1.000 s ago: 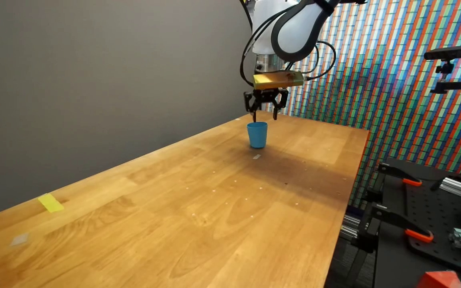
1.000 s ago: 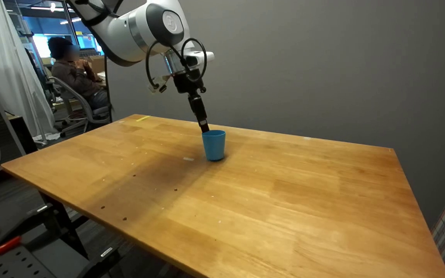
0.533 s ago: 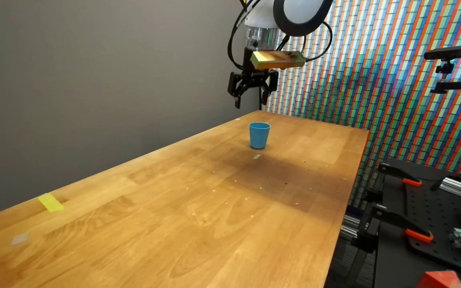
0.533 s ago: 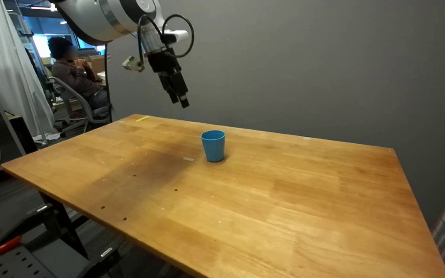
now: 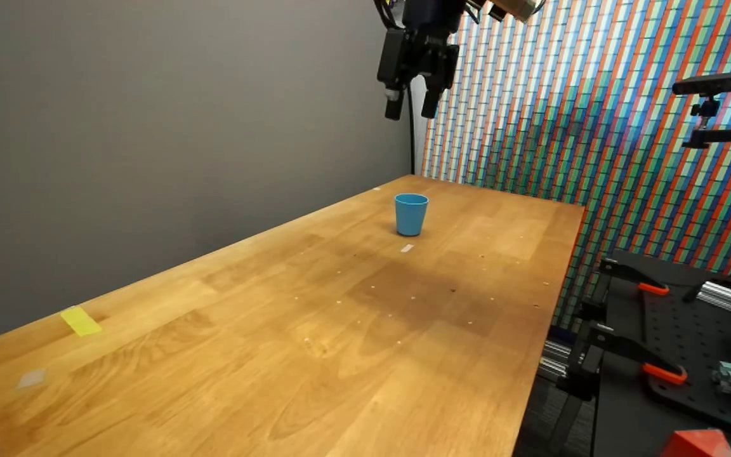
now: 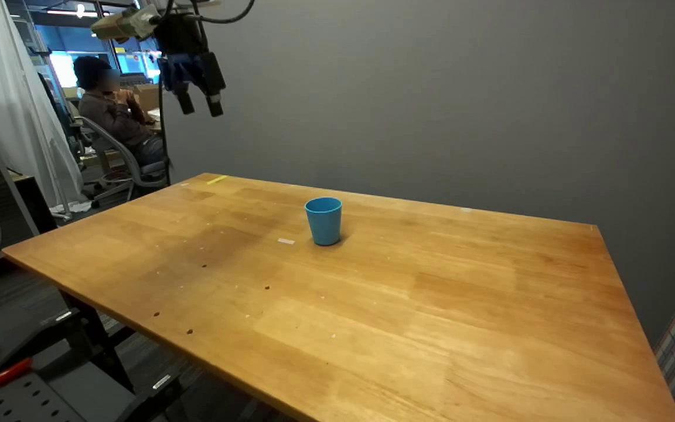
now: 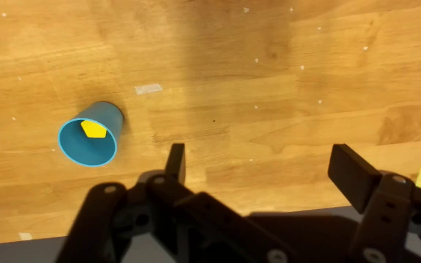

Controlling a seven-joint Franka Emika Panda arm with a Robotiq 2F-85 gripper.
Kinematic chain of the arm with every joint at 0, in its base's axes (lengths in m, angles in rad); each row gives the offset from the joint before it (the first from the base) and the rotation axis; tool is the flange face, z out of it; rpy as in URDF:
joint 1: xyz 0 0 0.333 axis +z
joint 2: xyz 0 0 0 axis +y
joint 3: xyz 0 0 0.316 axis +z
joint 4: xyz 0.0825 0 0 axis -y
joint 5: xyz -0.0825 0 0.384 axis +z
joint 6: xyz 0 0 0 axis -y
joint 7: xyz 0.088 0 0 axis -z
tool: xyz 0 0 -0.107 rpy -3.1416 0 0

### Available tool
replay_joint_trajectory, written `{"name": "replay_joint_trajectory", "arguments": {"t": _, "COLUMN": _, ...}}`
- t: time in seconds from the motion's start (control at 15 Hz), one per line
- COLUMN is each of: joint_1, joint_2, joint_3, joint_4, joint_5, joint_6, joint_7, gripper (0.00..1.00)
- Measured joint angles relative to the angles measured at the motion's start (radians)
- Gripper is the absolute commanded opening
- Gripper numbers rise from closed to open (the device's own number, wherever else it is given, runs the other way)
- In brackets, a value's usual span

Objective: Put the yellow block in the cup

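The blue cup (image 5: 411,217) stands upright on the wooden table in both exterior views (image 6: 324,224). In the wrist view the cup (image 7: 109,116) is at the left, seen from above, and the yellow block (image 7: 94,130) lies inside it. The block is hidden by the cup wall in both exterior views. My gripper (image 5: 411,114) is open with nothing between its fingers. It hangs high above the table, well clear of the cup, and also shows so in an exterior view (image 6: 201,111). In the wrist view the fingers (image 7: 257,159) are wide apart, to the right of the cup.
A flat yellow tape patch (image 5: 80,321) lies near the wall edge of the wooden table (image 5: 264,368). A small whitish tape piece (image 6: 286,241) is beside the cup. A grey wall runs along the table. Black clamps (image 5: 635,355) sit on a side bench.
My gripper has risen from the cup's rim to high above the table and moved away from the cup, turning as it went. The cup shifted very slightly at first, then stayed still.
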Motion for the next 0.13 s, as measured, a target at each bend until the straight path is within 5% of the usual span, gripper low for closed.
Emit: {"name": "replay_joint_trajectory", "arguments": {"t": 0.13, "joint_1": -0.004, "joint_2": 0.002, "joint_3": 0.005, "joint_4": -0.002, "joint_5": 0.000, "joint_6": 0.001, "joint_7": 0.004, "gripper": 1.00}}
